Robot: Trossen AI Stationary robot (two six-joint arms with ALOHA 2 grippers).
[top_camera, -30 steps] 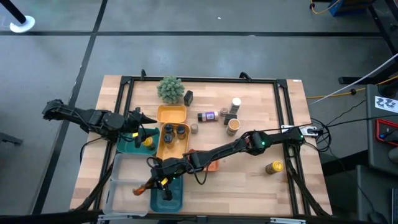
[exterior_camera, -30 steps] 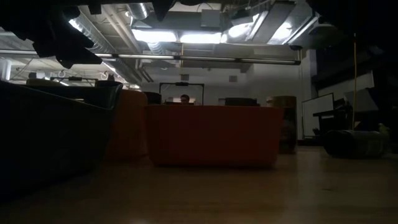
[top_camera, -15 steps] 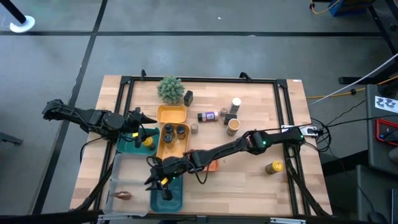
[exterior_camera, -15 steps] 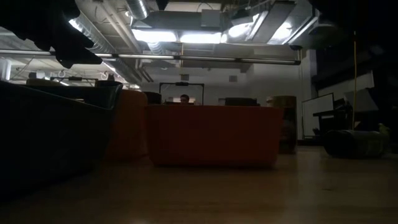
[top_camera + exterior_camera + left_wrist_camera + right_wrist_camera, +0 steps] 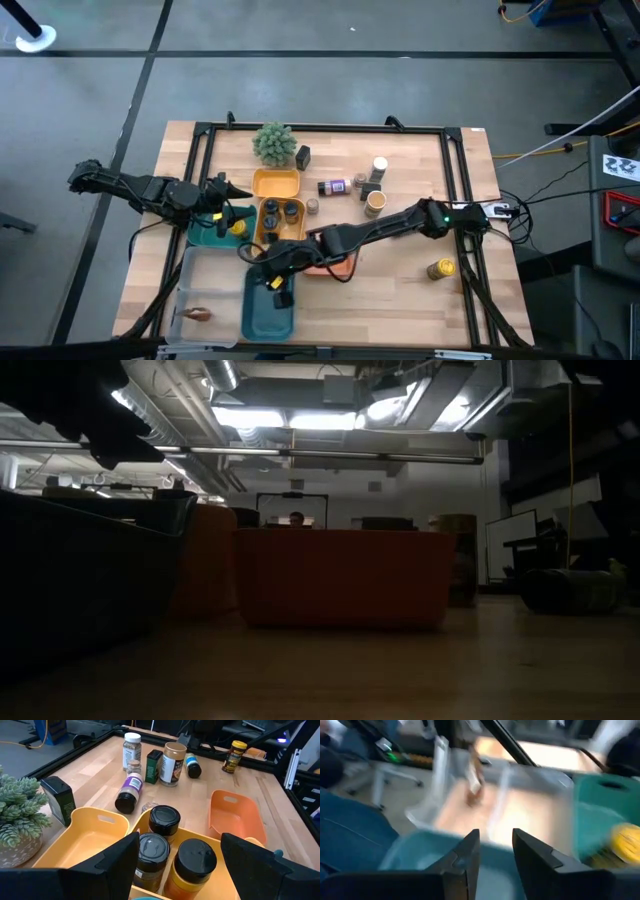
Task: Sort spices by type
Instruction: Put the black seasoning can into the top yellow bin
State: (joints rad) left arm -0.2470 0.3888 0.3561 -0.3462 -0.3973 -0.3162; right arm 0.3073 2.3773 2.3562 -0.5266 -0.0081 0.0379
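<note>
My right gripper [image 5: 260,275] hangs open over the near teal tray [image 5: 268,318], with nothing between its fingers [image 5: 470,855]. A brown packet [image 5: 197,314] lies flat in the clear tray [image 5: 190,285] at the near left. My left gripper [image 5: 180,842] waits open beside the yellow tray [image 5: 275,182], which holds three dark-capped jars [image 5: 164,818]. On the bare table a purple-labelled bottle [image 5: 333,187] lies on its side. A white-capped jar [image 5: 380,165], a tan-lidded jar [image 5: 374,201], a black box [image 5: 302,156] and a yellow-capped jar [image 5: 441,268] stand upright.
A second teal tray [image 5: 208,236] at the left holds a yellow-capped item [image 5: 237,228]. An orange tray [image 5: 343,266] lies under my right arm. The fuzzy green plant [image 5: 272,143] stands at the far edge. A black frame [image 5: 460,180] rims the table.
My right gripper has let go of the brown packet, which now lies in the clear tray. The gripper has then risen and drawn back toward the table's right and far side, tipping up toward level.
</note>
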